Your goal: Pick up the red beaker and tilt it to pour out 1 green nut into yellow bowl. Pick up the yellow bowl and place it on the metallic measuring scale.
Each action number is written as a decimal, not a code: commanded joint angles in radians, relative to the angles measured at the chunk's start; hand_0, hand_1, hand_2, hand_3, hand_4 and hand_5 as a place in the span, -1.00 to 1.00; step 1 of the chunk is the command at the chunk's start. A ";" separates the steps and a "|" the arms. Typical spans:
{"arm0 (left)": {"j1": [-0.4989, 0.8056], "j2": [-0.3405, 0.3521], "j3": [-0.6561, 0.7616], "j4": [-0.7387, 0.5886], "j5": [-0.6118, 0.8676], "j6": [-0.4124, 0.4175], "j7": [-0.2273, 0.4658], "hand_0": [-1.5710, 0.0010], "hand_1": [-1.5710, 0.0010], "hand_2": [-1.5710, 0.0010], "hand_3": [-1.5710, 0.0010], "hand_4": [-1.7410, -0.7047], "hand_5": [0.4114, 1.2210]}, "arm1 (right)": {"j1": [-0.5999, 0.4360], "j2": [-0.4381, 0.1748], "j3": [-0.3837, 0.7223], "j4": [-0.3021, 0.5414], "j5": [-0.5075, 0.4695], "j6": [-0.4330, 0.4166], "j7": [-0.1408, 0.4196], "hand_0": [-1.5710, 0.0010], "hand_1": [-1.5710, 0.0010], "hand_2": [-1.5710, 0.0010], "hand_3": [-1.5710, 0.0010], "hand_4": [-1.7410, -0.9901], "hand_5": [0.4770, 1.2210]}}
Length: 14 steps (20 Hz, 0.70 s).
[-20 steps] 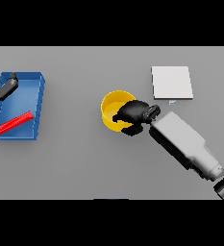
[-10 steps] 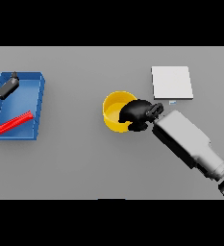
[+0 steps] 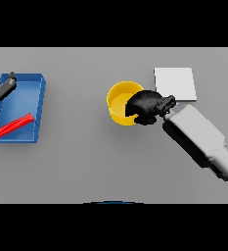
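Head view of the grey table (image 3: 86, 166). The right arm (image 3: 203, 142) enters from the lower right and runs diagonally up and to the left, its white and grey forearm ending at a dark wrist. The right hand (image 3: 147, 105) lies over the right side of the yellow bowl (image 3: 118, 100), its fingers curled round the bowl's right rim, so that it grips the bowl; the contact of the thumb is hidden beneath the hand. The bowl is held above the centre of the table, upright, its interior showing plain yellow. Just to the right of the hand and slightly farther away lies the metallic measuring scale (image 3: 175, 82), a pale square plate flat on the table; bowl and scale are near each other but apart. At the far left stands a blue tray (image 3: 37, 88), with a red beaker (image 3: 13, 125) lying slantwise on its near part. The left hand (image 3: 5, 89) shows at the left edge over the tray's far left corner, with its fingers extended and holding nothing
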 commanded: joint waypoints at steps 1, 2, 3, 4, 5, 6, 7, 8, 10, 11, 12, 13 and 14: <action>-0.005 -0.003 -0.001 0.006 -0.001 0.003 -0.007 1.00 1.00 1.00 1.00 0.94 -0.30 | -0.006 0.000 -0.009 -0.001 0.005 -0.008 0.023 -0.99 -0.99 -0.80 -0.60 -0.99 1.00; -0.011 -0.006 -0.001 0.026 -0.004 0.009 -0.007 1.00 1.00 1.00 1.00 0.93 -0.30 | -0.006 -0.012 -0.020 -0.029 0.002 -0.008 0.036 -0.99 -0.99 -0.81 -0.61 -0.99 1.00; -0.006 -0.002 0.002 0.018 0.002 0.004 -0.020 1.00 1.00 1.00 1.00 0.94 -0.29 | -0.008 -0.022 -0.031 -0.037 -0.004 -0.007 0.031 -0.99 -0.99 -0.83 -0.60 -1.00 1.00; -0.011 -0.003 0.002 0.025 0.001 0.003 -0.013 1.00 1.00 1.00 1.00 0.94 -0.29 | -0.012 -0.030 -0.041 -0.033 -0.008 -0.010 0.026 -1.00 -1.00 -0.83 -0.61 -1.00 1.00; 0.002 -0.009 -0.001 0.013 0.001 0.008 -0.024 1.00 1.00 1.00 1.00 0.92 -0.29 | -0.018 -0.037 -0.051 -0.021 -0.010 -0.017 0.020 -1.00 -1.00 -0.82 -0.69 -1.00 1.00; 0.003 -0.008 0.001 0.001 0.003 0.007 -0.019 1.00 1.00 1.00 1.00 0.92 -0.29 | -0.032 -0.036 -0.062 0.008 -0.009 -0.029 0.017 -1.00 -1.00 -0.83 -0.75 -1.00 1.00; -0.004 -0.008 -0.001 0.011 -0.002 0.009 -0.005 1.00 1.00 1.00 1.00 0.93 -0.29 | -0.032 -0.042 -0.073 0.011 -0.014 -0.028 0.027 -1.00 -1.00 -0.87 -0.72 -1.00 1.00; -0.008 -0.002 0.003 0.014 -0.002 0.007 0.004 1.00 1.00 1.00 1.00 0.93 -0.28 | -0.036 -0.050 -0.084 0.023 -0.014 -0.030 0.029 -1.00 -1.00 -0.87 -0.67 -1.00 1.00; -0.001 -0.004 0.000 0.004 -0.002 0.005 0.000 1.00 1.00 1.00 1.00 0.92 -0.27 | -0.045 -0.084 -0.114 0.039 -0.018 -0.055 0.009 -1.00 -1.00 -0.90 -0.60 -1.00 1.00; -0.005 -0.007 -0.003 0.006 -0.006 0.006 0.006 1.00 1.00 1.00 1.00 0.92 -0.26 | -0.047 -0.096 -0.123 0.053 -0.013 -0.075 0.002 -1.00 -1.00 -0.92 -0.58 -1.00 1.00; 0.000 -0.002 -0.001 -0.003 -0.002 0.001 0.004 1.00 1.00 1.00 1.00 0.92 -0.26 | -0.065 -0.107 -0.137 0.088 -0.006 -0.095 -0.008 -1.00 -1.00 -0.93 -0.56 -1.00 1.00; 0.009 -0.002 0.002 -0.011 0.001 0.000 0.007 1.00 1.00 1.00 1.00 0.92 -0.27 | -0.071 -0.112 -0.147 0.118 0.001 -0.116 -0.001 -1.00 -1.00 -0.94 -0.55 -1.00 1.00; 0.005 -0.004 0.002 -0.011 -0.001 0.006 0.013 1.00 1.00 1.00 1.00 0.93 -0.27 | -0.077 -0.124 -0.161 0.144 0.000 -0.133 -0.015 -1.00 -1.00 -0.96 -0.54 -1.00 1.00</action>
